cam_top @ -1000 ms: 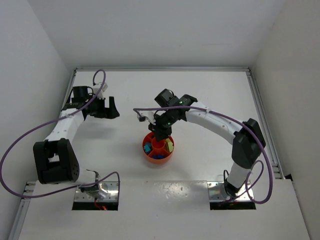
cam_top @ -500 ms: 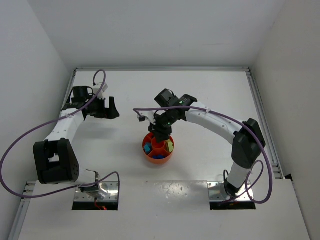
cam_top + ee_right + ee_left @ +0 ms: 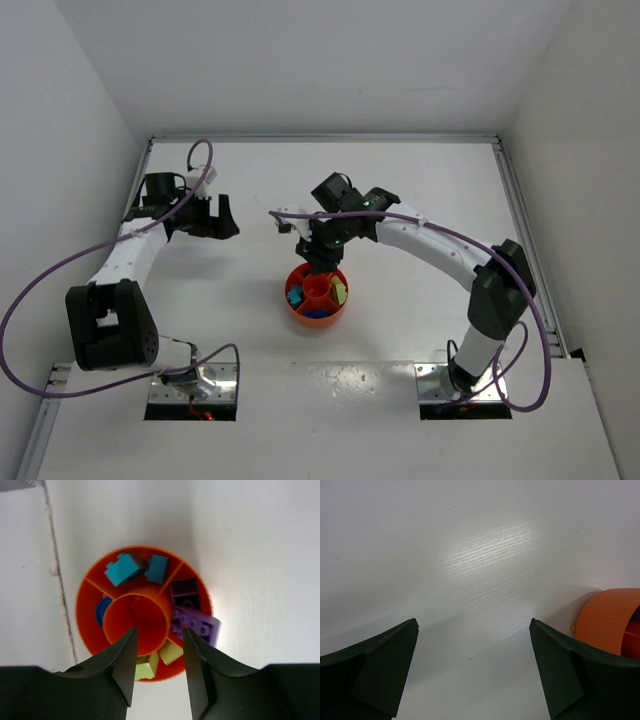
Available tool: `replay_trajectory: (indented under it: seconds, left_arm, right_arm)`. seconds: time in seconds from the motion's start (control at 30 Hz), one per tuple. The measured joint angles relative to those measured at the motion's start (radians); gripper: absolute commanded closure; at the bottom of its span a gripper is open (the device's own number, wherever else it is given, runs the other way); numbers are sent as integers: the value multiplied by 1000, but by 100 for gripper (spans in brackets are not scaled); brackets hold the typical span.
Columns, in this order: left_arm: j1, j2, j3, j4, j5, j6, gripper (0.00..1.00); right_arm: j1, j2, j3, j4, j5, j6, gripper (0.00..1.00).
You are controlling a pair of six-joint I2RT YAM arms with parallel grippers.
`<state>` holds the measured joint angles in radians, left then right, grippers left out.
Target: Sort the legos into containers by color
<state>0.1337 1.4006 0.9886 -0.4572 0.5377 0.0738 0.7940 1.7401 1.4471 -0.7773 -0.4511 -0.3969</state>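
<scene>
While the right hand hovers empty, fingers parted, over the centre cup of the orange tray, teal legos, purple legos, yellow-green legos and perhaps a blue lego lie in separate wedges; the left hand, spread wide, holds nothing above the tabletop

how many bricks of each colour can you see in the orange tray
teal bricks: 2
purple bricks: 2
yellow-green bricks: 2
blue brick: 1, partly hidden
total: 7 in view
</scene>
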Motion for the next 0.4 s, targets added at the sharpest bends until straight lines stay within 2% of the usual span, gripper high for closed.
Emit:
replay_trajectory:
  seconds: [0.13, 0.37, 0.4]
  left_arm:
    - [0, -31, -8, -6, -3, 20, 0]
    - [0, -50, -9, -6, -17, 29, 0]
    - [0, -50, -9, -5, -19, 31, 0]
  right_arm:
    - [-32, -38, 5, 42, 68, 55, 53]
    - [-157, -96, 58, 88, 120, 149, 22]
    - [-174, -106, 60, 93, 127, 160, 20]
